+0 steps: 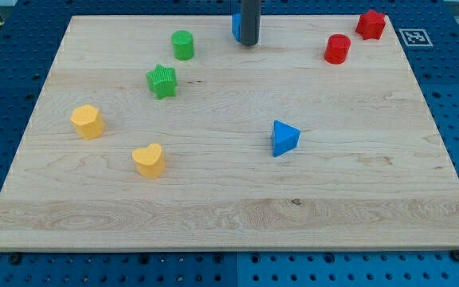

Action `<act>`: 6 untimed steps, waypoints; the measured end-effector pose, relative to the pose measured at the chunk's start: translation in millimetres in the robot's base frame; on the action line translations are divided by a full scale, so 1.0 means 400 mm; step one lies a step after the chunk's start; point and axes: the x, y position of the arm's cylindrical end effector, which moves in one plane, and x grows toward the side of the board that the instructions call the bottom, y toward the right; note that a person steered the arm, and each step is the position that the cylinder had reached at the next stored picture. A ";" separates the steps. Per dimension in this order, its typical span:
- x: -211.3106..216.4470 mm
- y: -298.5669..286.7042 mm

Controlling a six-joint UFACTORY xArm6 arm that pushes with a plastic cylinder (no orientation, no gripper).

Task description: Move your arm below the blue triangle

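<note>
The blue triangle (284, 137) lies on the wooden board (229, 215), right of the middle. My tip (249, 43) touches down near the view's top centre, well above and a little left of the triangle. A second blue block (235, 26) sits just behind the rod on its left side, mostly hidden, so its shape cannot be made out.
A green cylinder (182, 45) and a green star (162, 80) lie at the upper left. A yellow hexagon (88, 121) and a yellow heart (148, 159) lie at the left. A red cylinder (337, 49) and a red block (370, 24) lie at the upper right.
</note>
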 end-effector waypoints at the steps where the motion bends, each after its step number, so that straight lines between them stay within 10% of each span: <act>1: 0.114 0.021; 4: 0.497 0.202; 6: 0.574 0.204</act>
